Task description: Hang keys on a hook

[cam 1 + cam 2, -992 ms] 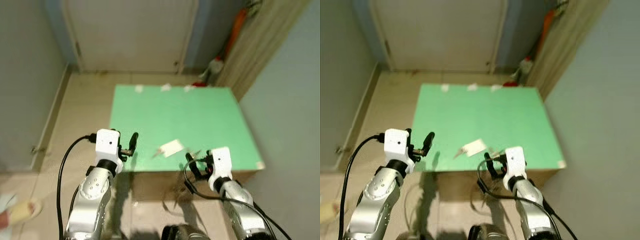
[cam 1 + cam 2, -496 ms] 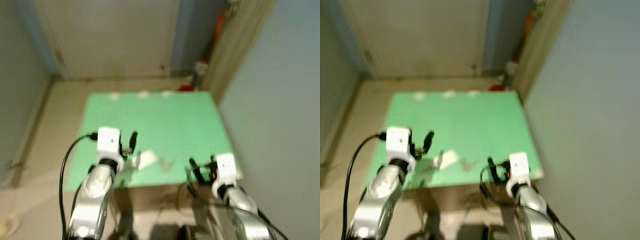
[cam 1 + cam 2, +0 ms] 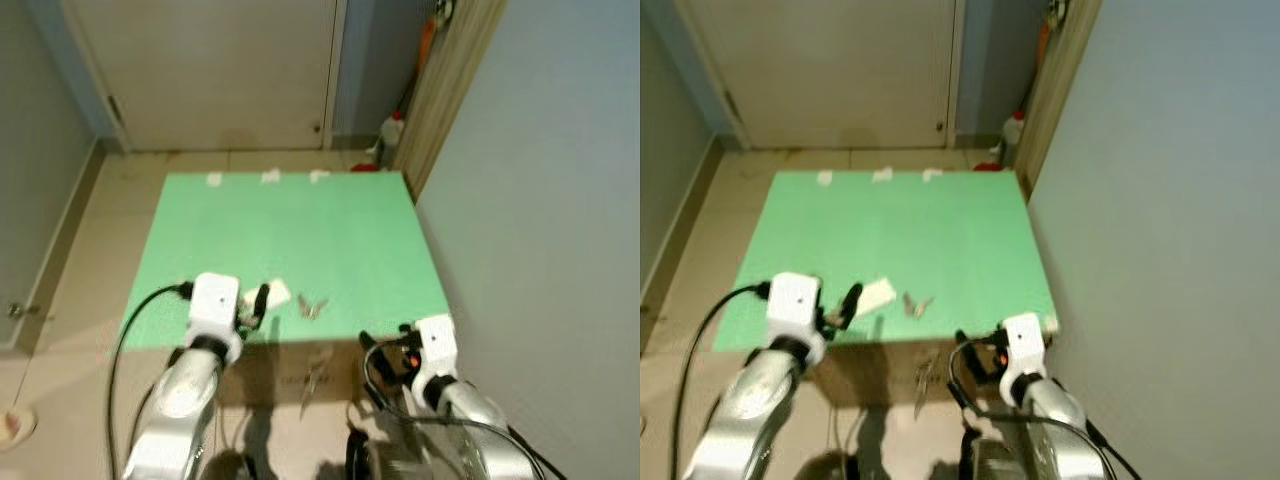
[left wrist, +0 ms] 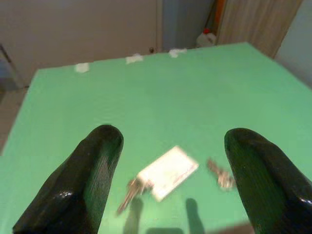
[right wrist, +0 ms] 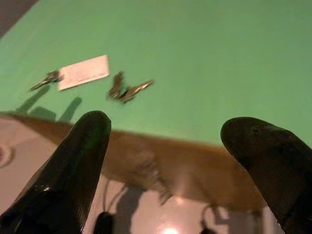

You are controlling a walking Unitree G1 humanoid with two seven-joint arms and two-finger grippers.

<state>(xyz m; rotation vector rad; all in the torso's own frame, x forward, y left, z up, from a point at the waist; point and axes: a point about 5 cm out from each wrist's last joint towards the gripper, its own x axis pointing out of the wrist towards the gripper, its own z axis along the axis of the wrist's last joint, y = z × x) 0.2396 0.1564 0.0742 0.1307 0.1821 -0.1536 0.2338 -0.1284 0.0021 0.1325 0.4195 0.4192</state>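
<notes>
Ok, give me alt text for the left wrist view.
The left hand, fingers spread open, hovers over a green table. Between the fingers lie a white card with a key attached and a separate small bunch of keys.

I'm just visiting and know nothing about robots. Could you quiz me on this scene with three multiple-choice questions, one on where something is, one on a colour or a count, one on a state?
1. Where do the keys lie?
A. on the floor
B. on the table near its front edge
C. on a hook

2. What colour is the table top?
A. green
B. red
C. black

3. How is the left gripper?
A. shut on the keys
B. shut on the white tag
C. open and empty

Answers: 1 B, they rest beside the white tag near the front edge. 2 A, the top is plain green. 3 C, its fingers stand wide apart above the tag.
</notes>
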